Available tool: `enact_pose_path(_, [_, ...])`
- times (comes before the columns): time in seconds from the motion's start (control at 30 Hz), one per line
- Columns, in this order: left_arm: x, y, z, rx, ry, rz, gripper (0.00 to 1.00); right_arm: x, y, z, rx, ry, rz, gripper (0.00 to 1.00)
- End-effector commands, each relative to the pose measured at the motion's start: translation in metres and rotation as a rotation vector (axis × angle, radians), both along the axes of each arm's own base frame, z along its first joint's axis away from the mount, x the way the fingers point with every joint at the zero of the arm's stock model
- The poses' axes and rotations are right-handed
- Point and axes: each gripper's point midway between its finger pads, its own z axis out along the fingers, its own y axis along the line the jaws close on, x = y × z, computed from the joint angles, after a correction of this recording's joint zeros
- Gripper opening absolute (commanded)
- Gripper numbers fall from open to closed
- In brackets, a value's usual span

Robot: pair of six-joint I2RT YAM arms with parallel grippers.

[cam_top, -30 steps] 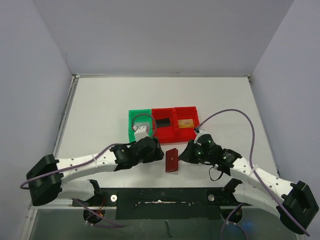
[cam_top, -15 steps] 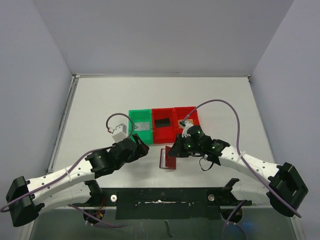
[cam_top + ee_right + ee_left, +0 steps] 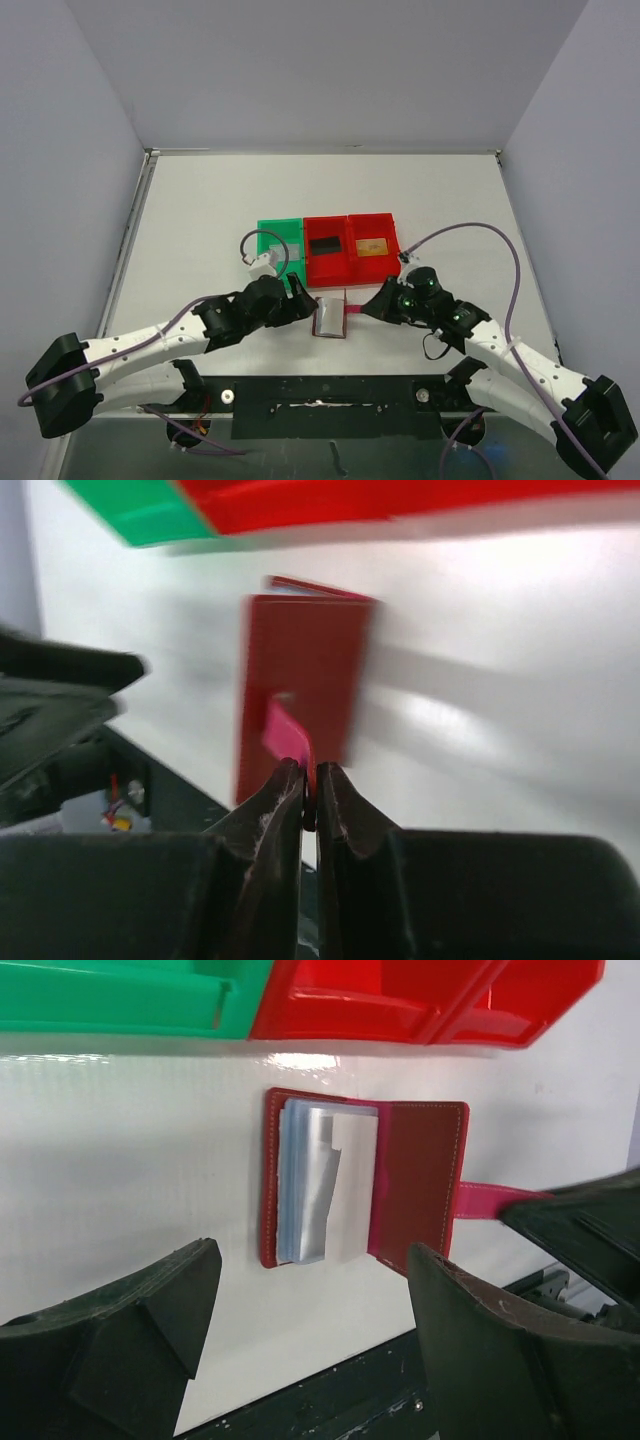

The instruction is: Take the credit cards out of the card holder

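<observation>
The dark red card holder [image 3: 330, 317] lies open on the table below the bins, its pale blue-grey pockets [image 3: 318, 1185] facing up. I cannot tell whether a card sits in them. My right gripper [image 3: 366, 309] is shut on the holder's pink-red tab [image 3: 288, 735], pinched at the fingertips [image 3: 310, 778]; the tab [image 3: 490, 1200] stretches out to the right. My left gripper [image 3: 299, 304] is open just left of the holder, and its two fingers [image 3: 150, 1305] straddle the holder's near edge without touching it. Of the credit cards, a black one [image 3: 325, 245], a gold one [image 3: 372, 246] and a silver-grey one [image 3: 289, 250] lie in the bins.
A green bin [image 3: 268, 232] and two red bins [image 3: 345, 268] stand in a row just behind the holder. A dark strip [image 3: 320, 392] runs along the table's near edge between the arm bases. Purple cables loop above both wrists.
The holder has gone from closed to open, its tab pulled rightward by the right gripper. The left gripper still sits open at the holder's left.
</observation>
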Motion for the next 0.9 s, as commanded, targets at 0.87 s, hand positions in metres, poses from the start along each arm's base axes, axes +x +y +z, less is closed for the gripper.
enact_pose_path(0.87, [0.01,-0.087,-0.018,0.011,0.059,-0.292,0.69,-0.006,-0.071,-0.092,-0.175,0.216,-0.244,0.06])
